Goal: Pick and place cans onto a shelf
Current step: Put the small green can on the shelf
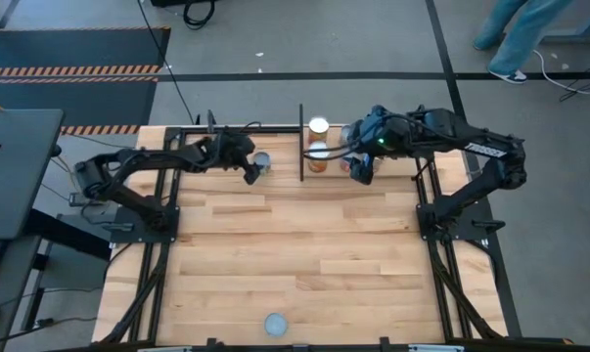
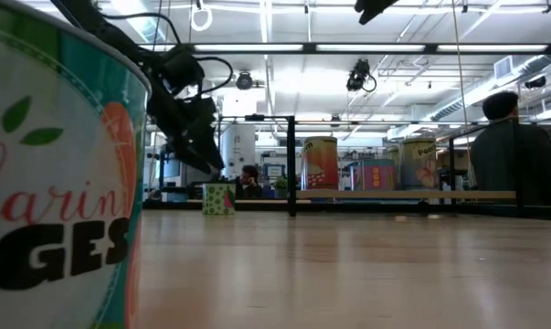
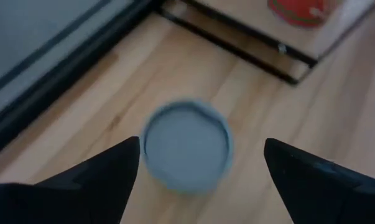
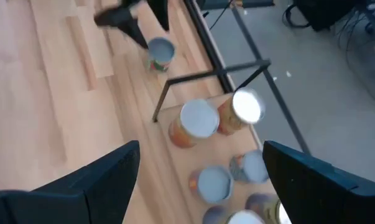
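A can with a blue-grey top point(image 3: 186, 148) and green sides point(image 2: 218, 198) stands upright on the table just left of the shelf point(image 1: 301, 147). My left gripper point(image 3: 201, 144) is open above it, one finger on either side, and touches nothing; it also shows in the high view point(image 1: 249, 164). My right gripper point(image 1: 361, 168) is open and empty above the shelf's board point(image 4: 175, 106), where several cans point(image 4: 198, 118) stand upright. One more can point(image 1: 275, 324) stands at the table's near edge, close to the low camera point(image 2: 56, 183).
The shelf's black posts and rails point(image 4: 206, 73) stand along the table's far edge point(image 2: 291, 164). Black frame rails point(image 1: 162, 244) run down both sides of the table. A person point(image 2: 517, 155) is in the room beyond, and another's legs point(image 1: 515, 39) are past the far edge.
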